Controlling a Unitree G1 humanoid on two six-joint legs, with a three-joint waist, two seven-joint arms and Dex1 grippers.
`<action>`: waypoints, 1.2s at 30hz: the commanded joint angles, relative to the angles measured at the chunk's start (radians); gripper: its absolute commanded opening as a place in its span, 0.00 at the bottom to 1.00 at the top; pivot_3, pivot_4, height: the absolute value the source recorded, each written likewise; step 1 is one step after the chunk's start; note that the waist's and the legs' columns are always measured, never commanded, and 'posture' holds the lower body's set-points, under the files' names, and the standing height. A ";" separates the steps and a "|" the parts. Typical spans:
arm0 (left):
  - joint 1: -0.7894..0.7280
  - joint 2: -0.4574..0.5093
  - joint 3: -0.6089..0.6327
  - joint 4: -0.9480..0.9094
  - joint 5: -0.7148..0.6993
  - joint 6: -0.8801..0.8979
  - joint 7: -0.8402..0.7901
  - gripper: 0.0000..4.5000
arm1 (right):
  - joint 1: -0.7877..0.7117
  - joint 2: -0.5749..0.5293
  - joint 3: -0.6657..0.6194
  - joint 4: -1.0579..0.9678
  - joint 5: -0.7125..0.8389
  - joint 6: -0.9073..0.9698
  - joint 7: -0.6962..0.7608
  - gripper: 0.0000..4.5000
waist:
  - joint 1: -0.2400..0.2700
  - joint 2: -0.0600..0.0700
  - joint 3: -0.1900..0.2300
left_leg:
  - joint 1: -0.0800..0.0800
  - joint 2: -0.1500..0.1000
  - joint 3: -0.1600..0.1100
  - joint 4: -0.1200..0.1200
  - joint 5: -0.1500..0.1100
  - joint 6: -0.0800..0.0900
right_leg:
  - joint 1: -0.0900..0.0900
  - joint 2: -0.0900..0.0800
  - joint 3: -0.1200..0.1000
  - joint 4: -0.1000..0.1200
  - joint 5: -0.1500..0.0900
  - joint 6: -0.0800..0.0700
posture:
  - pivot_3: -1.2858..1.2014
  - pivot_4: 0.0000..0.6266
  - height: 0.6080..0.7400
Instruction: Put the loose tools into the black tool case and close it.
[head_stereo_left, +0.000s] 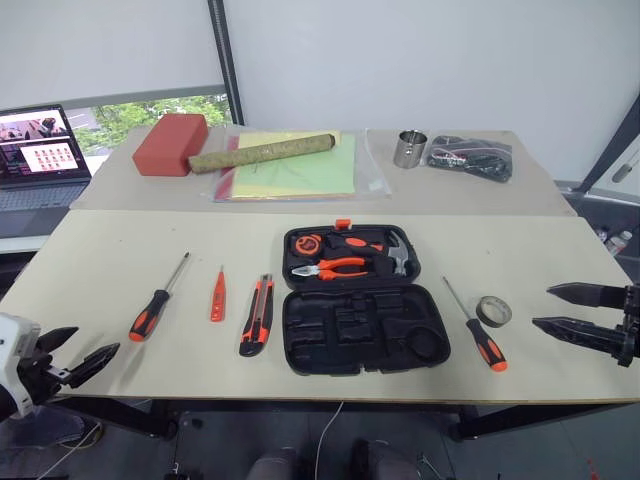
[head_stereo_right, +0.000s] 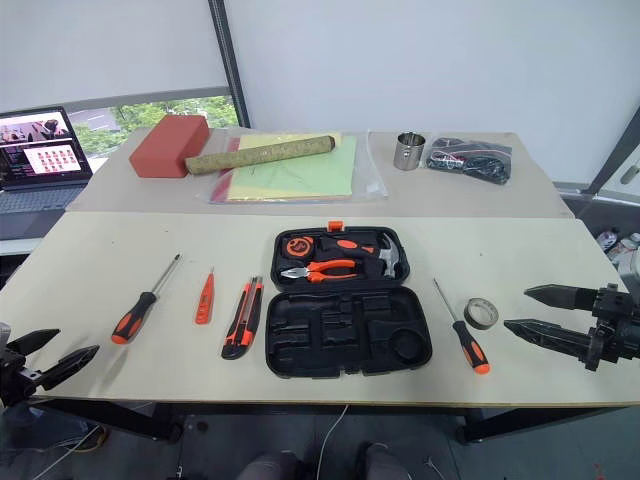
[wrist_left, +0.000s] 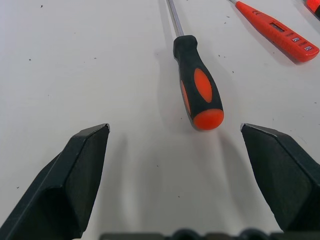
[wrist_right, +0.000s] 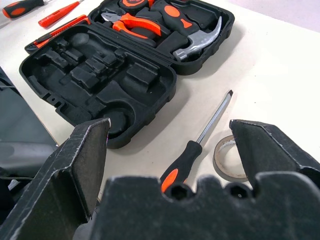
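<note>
You have the black plastic clamshell tool case (head_stereo_left: 365, 312) lying open at the centre of the pale table (head_stereo_left: 100, 250), its orange latch at the far edge. The far half already holds the orange-handled pliers (head_stereo_left: 328, 267) and the steel-headed hammer (head_stereo_left: 398, 256); the near half shows bare moulded recesses.

Left of the case, in a row, lie the black-and-orange utility knife (head_stereo_left: 257, 315) just beside it, then the small orange tester screwdriver (head_stereo_left: 218, 296), then a black-and-orange-handled screwdriver (head_stereo_left: 156, 300) at centre left. Right of the case lies the second black-and-orange screwdriver (head_stereo_left: 477, 327), with the small grey tape roll (head_stereo_left: 493, 310) just beside its handle.

Your left gripper (head_stereo_left: 72, 358) hangs at the lower left of the frame, fingers spread apart and holding nothing; its wrist view puts the left screwdriver's handle just ahead, between the fingers. Your right gripper (head_stereo_left: 568, 309) sits at the right edge, also spread wide and empty, near the tape roll.

Along the top of the frame, well apart from the tools, you see a red block (head_stereo_left: 171, 143), a rolled brown mat (head_stereo_left: 262, 153) on coloured sheets (head_stereo_left: 300, 170), a metal cup (head_stereo_left: 409, 148), a black bag of cables (head_stereo_left: 472, 157) and a laptop (head_stereo_left: 38, 155) at upper left. Nothing lies between either gripper and its nearest tool.
</note>
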 joint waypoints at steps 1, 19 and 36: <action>0.004 0.006 0.033 -0.003 -0.004 -0.002 0.004 1.00 | -0.015 0.001 -0.017 -0.014 -0.001 -0.003 -0.016 0.99 | 0.000 0.000 0.000 | 0.000 0.000 0.000 0.000 0.000 0.000 | 0.000 0.000 0.000 0.000 0.000 0.000 | 0.52 0.24 0.98; -0.442 0.148 -0.363 0.114 0.055 0.395 0.122 1.00 | -0.278 0.018 0.204 -0.382 0.129 0.097 -0.181 0.99 | -0.007 0.000 0.001 | 0.001 0.000 0.000 0.001 0.001 -0.002 | 0.000 0.000 -0.001 0.004 0.000 0.000 | 0.52 0.24 0.98; -0.684 0.153 -0.513 0.320 0.154 0.290 0.031 0.20 | -0.350 0.084 0.330 -0.490 0.147 0.119 -0.290 1.00 | -0.001 0.002 0.001 | 0.003 0.000 0.000 0.001 0.006 -0.010 | 0.001 0.000 -0.002 0.005 0.000 0.000 | 0.52 0.24 0.98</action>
